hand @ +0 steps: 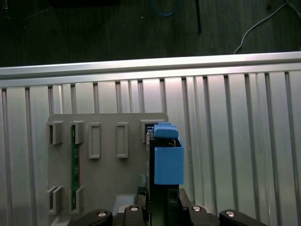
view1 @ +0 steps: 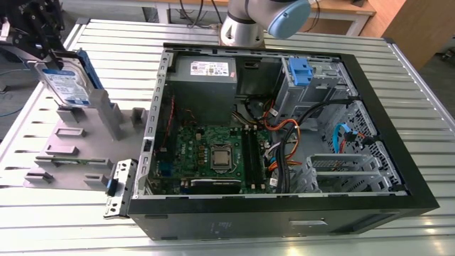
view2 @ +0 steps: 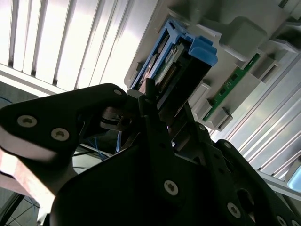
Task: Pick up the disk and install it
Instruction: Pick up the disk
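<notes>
My hand clamps the flat silver disk with blue rails; a tilt could catch it on the grey holder.

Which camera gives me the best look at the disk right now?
The exterior view: the disk shows its labelled face and a blue side rail, held in the gripper over the grey fixture. Both wrist views look along it from the gripper: the first wrist view catches mainly blue plastic, the second wrist view a narrow end.
</notes>
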`<control>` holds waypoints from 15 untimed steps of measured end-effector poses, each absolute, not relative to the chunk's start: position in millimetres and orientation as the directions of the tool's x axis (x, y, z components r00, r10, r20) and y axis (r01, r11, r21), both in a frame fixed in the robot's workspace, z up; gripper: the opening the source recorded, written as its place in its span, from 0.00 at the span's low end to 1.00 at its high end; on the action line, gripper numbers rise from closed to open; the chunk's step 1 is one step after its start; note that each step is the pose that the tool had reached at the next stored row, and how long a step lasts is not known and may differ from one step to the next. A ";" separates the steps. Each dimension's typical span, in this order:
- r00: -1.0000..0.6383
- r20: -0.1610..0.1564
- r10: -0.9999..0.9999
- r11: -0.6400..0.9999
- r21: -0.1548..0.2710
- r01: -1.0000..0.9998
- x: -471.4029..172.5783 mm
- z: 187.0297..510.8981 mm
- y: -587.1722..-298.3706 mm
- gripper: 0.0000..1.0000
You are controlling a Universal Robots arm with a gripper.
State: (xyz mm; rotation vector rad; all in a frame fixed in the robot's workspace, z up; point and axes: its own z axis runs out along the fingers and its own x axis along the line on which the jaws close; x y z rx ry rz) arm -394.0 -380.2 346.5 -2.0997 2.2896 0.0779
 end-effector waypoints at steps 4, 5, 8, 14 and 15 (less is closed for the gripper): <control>-0.087 -0.059 -0.995 0.086 0.014 -0.996 -394.0 354.0 -380.2 0.35; -0.087 -0.059 -0.995 0.086 0.014 -0.996 -394.0 356.4 -380.2 0.35; -0.087 -0.059 -0.995 0.086 0.014 -0.996 -394.0 364.1 -380.2 0.35; -0.087 -0.059 -0.995 0.086 0.014 -0.996 -393.9 377.5 -380.2 0.35; -0.087 -0.059 -0.995 0.086 0.014 -0.996 -393.9 379.3 -380.2 0.35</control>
